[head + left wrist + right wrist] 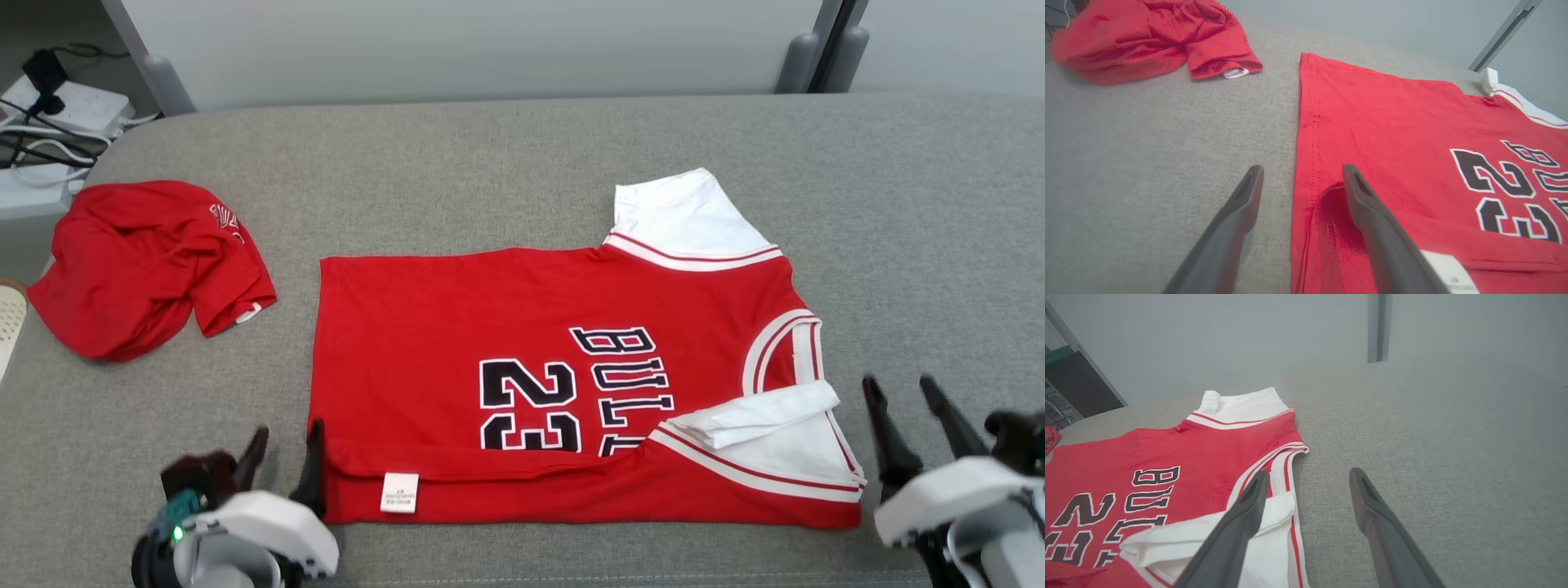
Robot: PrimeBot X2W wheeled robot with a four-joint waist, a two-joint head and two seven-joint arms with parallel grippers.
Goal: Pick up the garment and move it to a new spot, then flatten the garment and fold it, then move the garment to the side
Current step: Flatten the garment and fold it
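Dark left pincer, right pincer agape

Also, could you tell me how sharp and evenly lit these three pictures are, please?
Head view: soft, even light, no glare, the jersey lettering crisp. Left wrist view: wide-angle stretch, left gripper slightly soft, reds grainy on the crumpled garment. Right wrist view: right gripper soft, wall hazy.

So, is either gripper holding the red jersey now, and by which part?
Nothing is held. The left gripper stands open at the hem corner of the jersey, the right gripper open beside its folded sleeve.
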